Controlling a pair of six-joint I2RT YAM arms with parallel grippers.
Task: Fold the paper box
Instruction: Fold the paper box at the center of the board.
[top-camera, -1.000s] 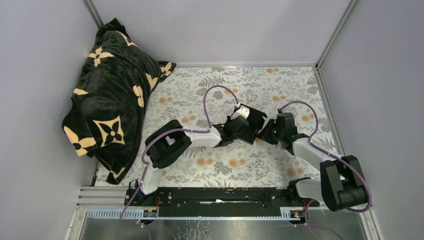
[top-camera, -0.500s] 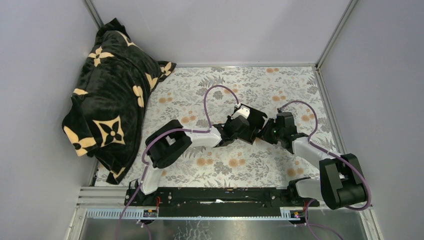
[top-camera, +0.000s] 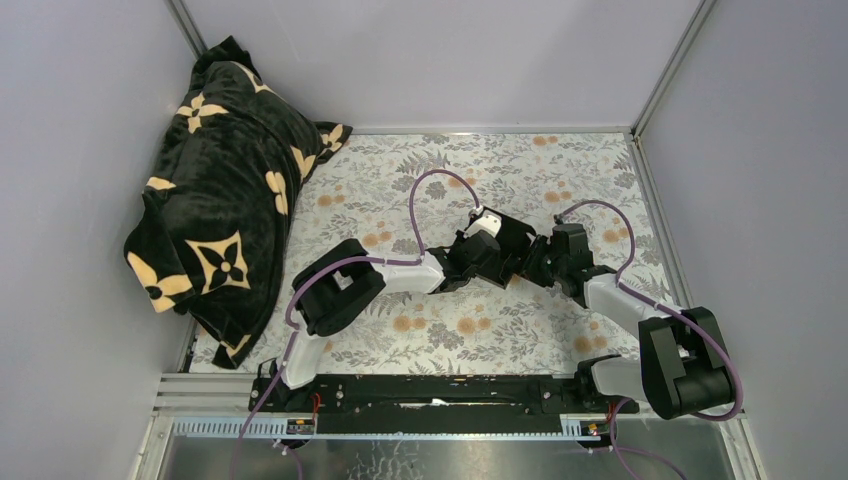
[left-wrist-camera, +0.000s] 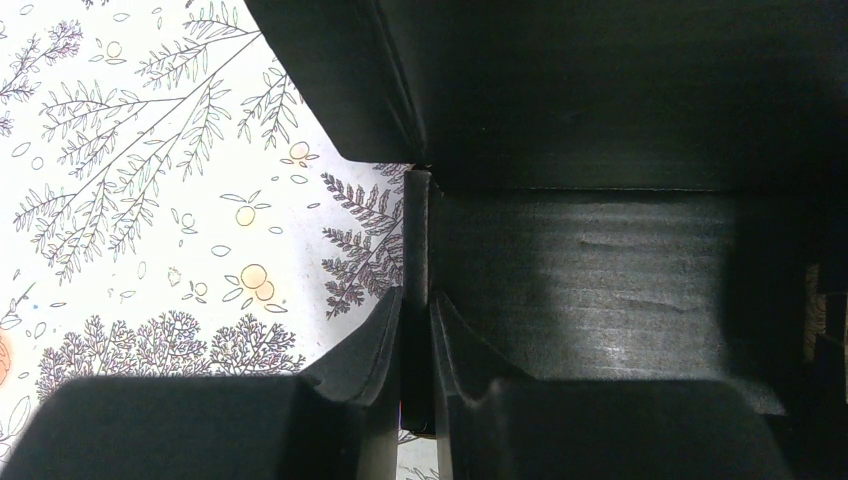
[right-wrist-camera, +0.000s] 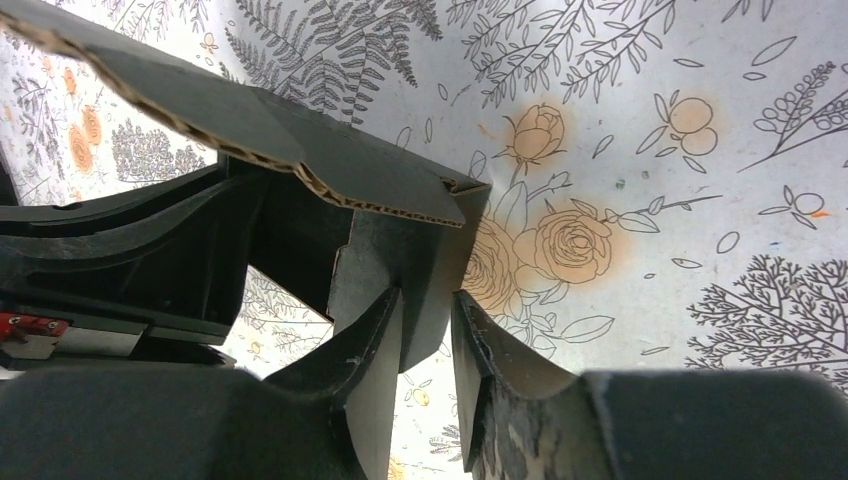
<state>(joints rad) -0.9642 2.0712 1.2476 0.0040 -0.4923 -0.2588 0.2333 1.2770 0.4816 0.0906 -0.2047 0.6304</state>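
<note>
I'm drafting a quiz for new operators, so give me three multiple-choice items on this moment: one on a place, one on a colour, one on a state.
1. Where does the blanket lie?
A) at the table's far left corner
B) at its near right corner
C) between the two arms

2. What colour are the blanket's flower motifs?
A) blue
B) cream
C) green

3. How is the left gripper?
A) wide open
B) shut on the blanket
C) shut on the paper box

Key:
1. A, since the top view shows it heaped against the left wall.
2. B, with cream shapes on black plush.
3. C, since its wrist view shows a card edge pinched.
</note>
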